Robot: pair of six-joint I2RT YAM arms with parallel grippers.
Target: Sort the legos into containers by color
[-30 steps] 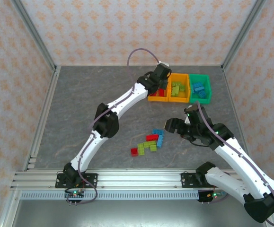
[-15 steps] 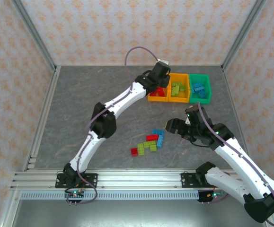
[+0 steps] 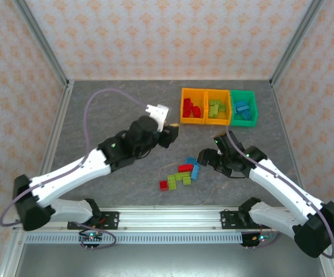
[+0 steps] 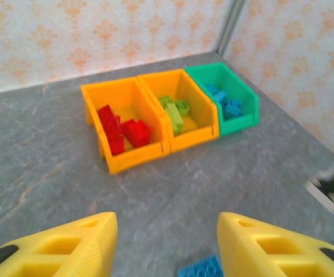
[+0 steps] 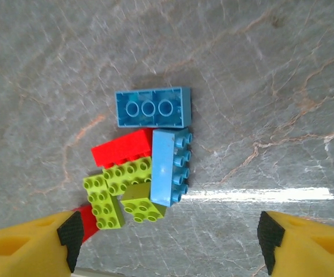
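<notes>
- Our right gripper point(image 3: 205, 157) hangs over the right edge of the pile point(image 3: 181, 173), fingers spread wide and empty. Our left gripper point(image 3: 170, 134) stands beyond the pile and to its left, fingers also apart with nothing between them.
- The unsorted legos point(image 5: 138, 167) lie packed in the pile. The rest sit in the bins point(image 3: 192, 122) beyond the pile, with red, lime and blue each in its own bin.
- We could clamp two colours at once. The blue brick point(image 5: 169, 167) lying on its side touches the red brick point(image 5: 120, 153) and the lime bricks point(image 5: 126, 173), so a wide closing grip may gather neighbours.
- The other blue brick point(image 5: 152, 108), on the pile's far side, lies hollow side up and low. We judge that fingers could slide off it or shove it across the table.
- Any nudge could scatter the pile, since its bricks lean on one another.
- Both arms are close to the pile. If the left one reaches in while the right one descends, they could collide.
- Two bins are orange, so bin colour is no guide. A careless drop could mix red with lime.
</notes>
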